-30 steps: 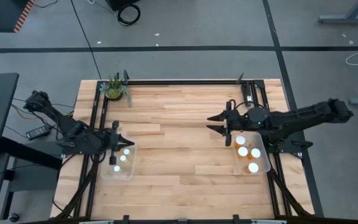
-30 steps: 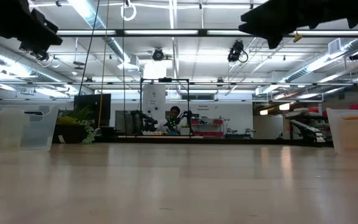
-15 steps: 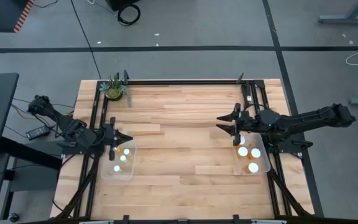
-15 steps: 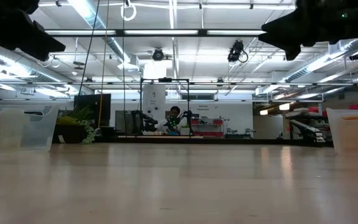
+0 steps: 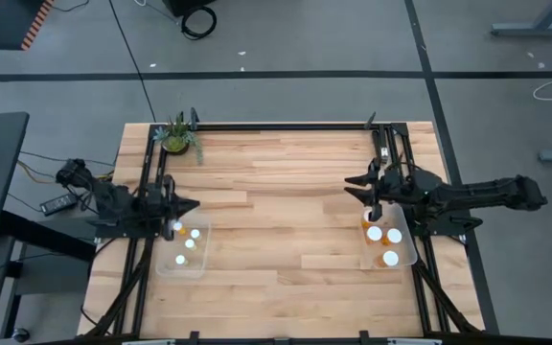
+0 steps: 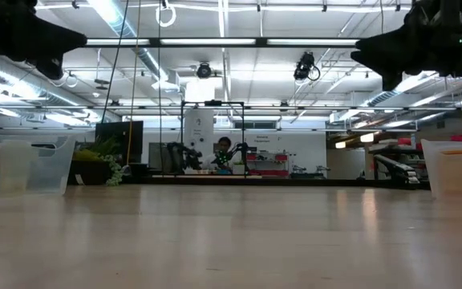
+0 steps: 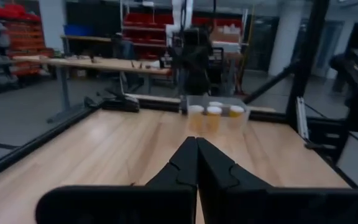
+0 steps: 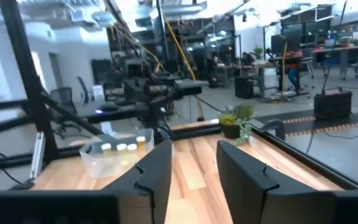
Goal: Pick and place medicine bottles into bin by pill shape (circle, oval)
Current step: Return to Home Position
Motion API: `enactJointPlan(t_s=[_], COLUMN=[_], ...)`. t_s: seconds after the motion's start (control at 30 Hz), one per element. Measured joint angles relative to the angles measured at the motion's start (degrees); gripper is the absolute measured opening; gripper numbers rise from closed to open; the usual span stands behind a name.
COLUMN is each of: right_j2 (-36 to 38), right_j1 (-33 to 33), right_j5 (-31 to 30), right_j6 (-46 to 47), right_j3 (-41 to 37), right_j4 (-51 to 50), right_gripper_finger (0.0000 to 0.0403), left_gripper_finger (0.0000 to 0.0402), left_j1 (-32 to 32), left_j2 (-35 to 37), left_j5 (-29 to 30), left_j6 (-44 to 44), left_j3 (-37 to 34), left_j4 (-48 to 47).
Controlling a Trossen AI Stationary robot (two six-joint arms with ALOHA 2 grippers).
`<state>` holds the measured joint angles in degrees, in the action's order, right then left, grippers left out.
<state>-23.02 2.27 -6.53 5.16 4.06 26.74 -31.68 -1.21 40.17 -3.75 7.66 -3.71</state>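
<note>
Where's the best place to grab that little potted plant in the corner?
Probably its dark pot, approached level from the table's open middle: the potted plant stands upright, leaves spread over the top, and frame rails run close beside it.

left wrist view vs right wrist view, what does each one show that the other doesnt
Only the left wrist view shows the left claw, which is shut, and the right bin with the white-capped bottles in the right bin.

Only the right wrist view shows the right claw, which is open, the left bin with the bottles in the left bin, and the potted plant.

Both show the wooden table, a claw that holds nothing, and the room beyond.
</note>
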Motion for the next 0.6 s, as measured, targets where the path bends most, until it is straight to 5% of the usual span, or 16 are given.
enactJointPlan(t_s=[0.33,0.6], right_j2=[1.1,1.1], right_j1=[12.8,18.5], right_j5=[9.8,16.5], right_j6=[3.3,6.0], right_j3=[-0.8,-1.5], right_j4=[2.2,2.3], right_gripper_finger=[0.0068,0.0049], left_gripper_finger=[0.0004,0.0007], left_j1=[10.8,17.6], left_j2=[1.0,1.0], left_j5=[-10.1,-19.8], left_j6=[0.8,1.2], left_j3=[-1.6,-2.1], left_j4=[0.6,0.2])
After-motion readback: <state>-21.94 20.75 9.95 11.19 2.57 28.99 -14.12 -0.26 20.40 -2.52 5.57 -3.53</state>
